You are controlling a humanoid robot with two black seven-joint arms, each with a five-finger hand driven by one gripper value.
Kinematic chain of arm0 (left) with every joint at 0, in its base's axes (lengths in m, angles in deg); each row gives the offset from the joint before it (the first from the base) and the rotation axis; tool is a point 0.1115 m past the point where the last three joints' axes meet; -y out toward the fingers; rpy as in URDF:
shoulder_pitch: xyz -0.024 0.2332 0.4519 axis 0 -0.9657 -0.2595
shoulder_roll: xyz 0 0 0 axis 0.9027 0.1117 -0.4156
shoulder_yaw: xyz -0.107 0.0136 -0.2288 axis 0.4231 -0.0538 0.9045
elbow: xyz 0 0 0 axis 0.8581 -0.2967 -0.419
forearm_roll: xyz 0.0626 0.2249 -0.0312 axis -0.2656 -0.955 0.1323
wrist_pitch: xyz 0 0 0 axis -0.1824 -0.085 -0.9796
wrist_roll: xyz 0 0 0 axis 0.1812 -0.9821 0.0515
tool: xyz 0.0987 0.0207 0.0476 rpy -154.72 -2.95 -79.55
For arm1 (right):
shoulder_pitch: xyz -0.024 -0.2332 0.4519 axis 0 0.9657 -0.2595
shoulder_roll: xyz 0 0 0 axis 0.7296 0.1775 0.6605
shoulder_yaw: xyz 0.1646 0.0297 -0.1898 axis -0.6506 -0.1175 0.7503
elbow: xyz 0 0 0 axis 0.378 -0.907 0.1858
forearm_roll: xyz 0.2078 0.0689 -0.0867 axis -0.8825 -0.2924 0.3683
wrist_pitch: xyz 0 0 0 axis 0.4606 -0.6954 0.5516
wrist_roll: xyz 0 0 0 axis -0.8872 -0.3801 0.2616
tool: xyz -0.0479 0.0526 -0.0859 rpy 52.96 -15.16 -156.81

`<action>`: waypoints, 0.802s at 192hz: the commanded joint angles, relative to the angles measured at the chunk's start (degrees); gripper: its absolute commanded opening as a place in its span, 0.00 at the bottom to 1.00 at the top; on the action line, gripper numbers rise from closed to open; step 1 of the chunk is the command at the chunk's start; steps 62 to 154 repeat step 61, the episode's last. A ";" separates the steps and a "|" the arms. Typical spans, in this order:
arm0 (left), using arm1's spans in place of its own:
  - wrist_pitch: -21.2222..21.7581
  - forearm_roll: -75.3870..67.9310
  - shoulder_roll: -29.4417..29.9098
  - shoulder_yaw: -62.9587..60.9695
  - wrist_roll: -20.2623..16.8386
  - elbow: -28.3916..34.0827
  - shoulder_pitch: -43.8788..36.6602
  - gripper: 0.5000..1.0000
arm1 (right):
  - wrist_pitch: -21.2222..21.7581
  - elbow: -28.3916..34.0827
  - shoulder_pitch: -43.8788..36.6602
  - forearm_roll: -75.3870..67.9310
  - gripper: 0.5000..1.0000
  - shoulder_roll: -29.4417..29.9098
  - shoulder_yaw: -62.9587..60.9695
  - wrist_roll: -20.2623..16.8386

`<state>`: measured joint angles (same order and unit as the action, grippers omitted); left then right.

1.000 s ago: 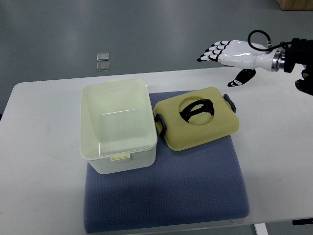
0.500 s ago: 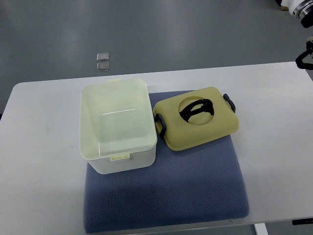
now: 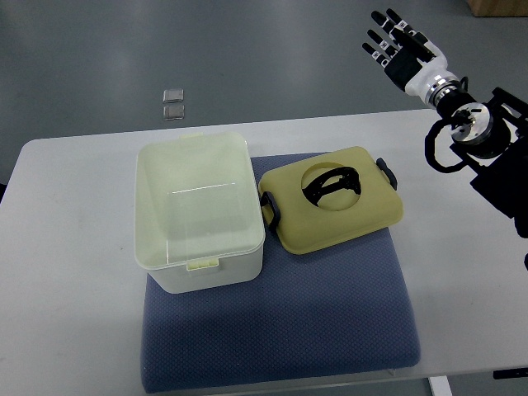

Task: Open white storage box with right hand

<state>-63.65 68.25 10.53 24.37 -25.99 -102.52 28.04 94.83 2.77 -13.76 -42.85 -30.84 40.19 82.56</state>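
The right robot hand (image 3: 402, 45) sits at the upper right of the frame, raised beyond the far edge of the surface (image 3: 74, 313) — fingers spread and extended, holding nothing. Its arm enters from the right edge. The left arm is not in view.

The white storage box (image 3: 198, 210) lies well apart from the robot hand, down and to the left, at centre-left of the frame. Its long axis runs from the upper to the lower part of the frame. It stands on the left part of a blue mat (image 3: 289, 322) and is already uncovered: the interior shows, with nothing visible inside.

The yellow lid (image 3: 334, 210) lies just to the right of the box, on the same mat, tilted slightly, with a black handle in its recess and dark clips at either side.

Judgement: the opening appears complete. The lid lies between the robot hand and the box; any return to the box would pass over it. Two small clear objects (image 3: 173, 104) rest on the floor at upper left — no obstruction.
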 commanded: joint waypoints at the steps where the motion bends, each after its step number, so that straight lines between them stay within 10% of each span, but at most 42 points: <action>1: 0.03 0.01 0.00 -0.04 0.02 -0.82 0.00 1.00 | 2.44 -0.04 1.89 0.05 0.86 1.11 -0.05 3.67; 154: 0.03 0.01 0.00 -0.04 0.02 -0.91 0.00 1.00 | 3.32 -0.04 3.83 -0.39 0.86 4.01 -0.14 5.87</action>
